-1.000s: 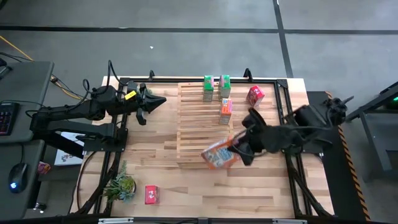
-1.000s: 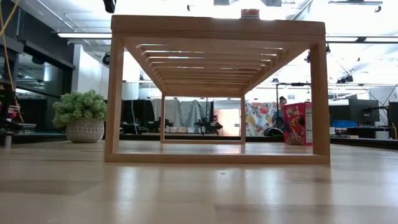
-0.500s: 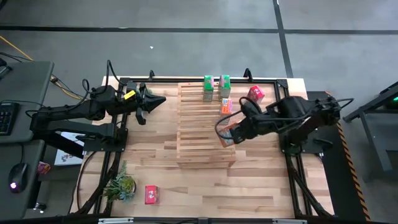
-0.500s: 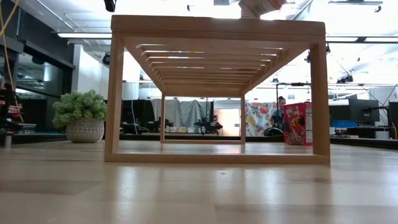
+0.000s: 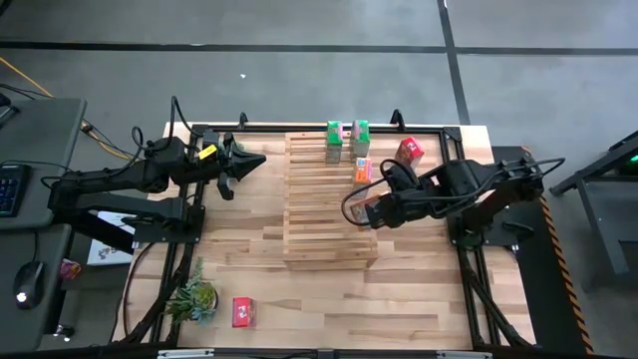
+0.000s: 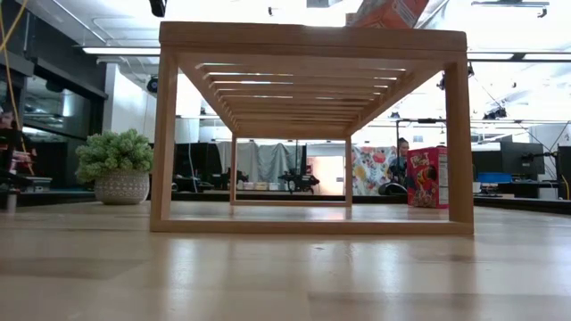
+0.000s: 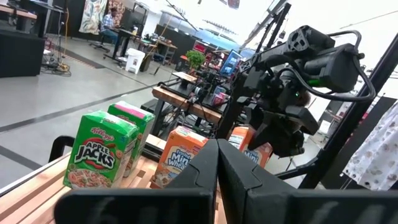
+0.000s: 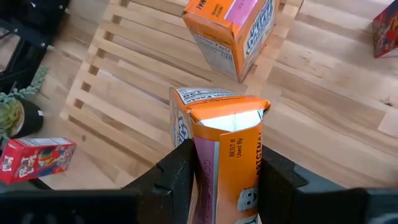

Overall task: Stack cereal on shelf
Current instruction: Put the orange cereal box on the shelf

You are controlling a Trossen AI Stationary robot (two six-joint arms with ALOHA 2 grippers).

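The pale wooden shelf (image 5: 319, 214) stands in the middle of the table. On its top, two green cereal boxes (image 5: 333, 141) (image 5: 360, 134) stand upright at the far end, and an orange box (image 5: 363, 171) stands just nearer. My right gripper (image 5: 371, 210) is shut on the second orange box (image 8: 225, 163), over the shelf's right part. One red box (image 5: 409, 152) stands on the table right of the shelf, another (image 5: 242, 312) near the front left. My left gripper (image 5: 254, 162) is shut and hovers left of the shelf. My right gripper pinches the orange box between its two fingers (image 8: 181, 175), one on each of two opposite faces (image 8: 205, 171). The box end (image 8: 222, 117) points away from the wrist. In the low view the box (image 6: 389, 11) is tilted just above the shelf top; I cannot tell whether it touches.
A small potted plant (image 5: 193, 297) stands at the table's front left, beside the near red box. Bare slats remain on the near half of the shelf top (image 5: 317, 244). Black frame rails (image 5: 454, 160) run along the table's sides.
My right gripper has carried the orange box from over the shelf's near right corner toward the far edge, closer to the standing orange box. The box has turned from showing its broad face upward to a more upright, tilted pose, and now shows above the shelf top in the low view.
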